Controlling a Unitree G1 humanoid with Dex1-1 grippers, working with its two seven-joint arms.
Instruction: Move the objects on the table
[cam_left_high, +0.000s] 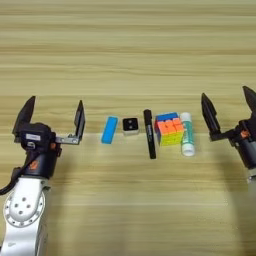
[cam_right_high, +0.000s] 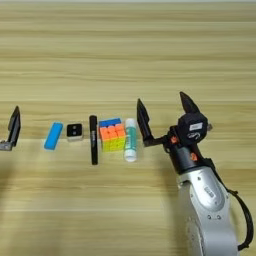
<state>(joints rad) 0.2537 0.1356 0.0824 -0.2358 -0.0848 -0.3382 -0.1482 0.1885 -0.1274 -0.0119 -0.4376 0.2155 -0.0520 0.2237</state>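
Both our black two-fingered grippers, left (cam_left_high: 52, 119) and right (cam_right_high: 165, 116), gape empty at nine and three o'clock, flanking the small rigid objects mid-table: white-and-green glue stick (cam_right_high: 130, 139) looks light, slippery; pinch its middle

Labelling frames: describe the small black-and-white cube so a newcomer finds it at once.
On the light-brown wooden table, five small items lie in a row between the two open grippers. The small black-and-white cube is second from the robot's left, between the blue rectangular block and the black marker pen. It is the smallest item.
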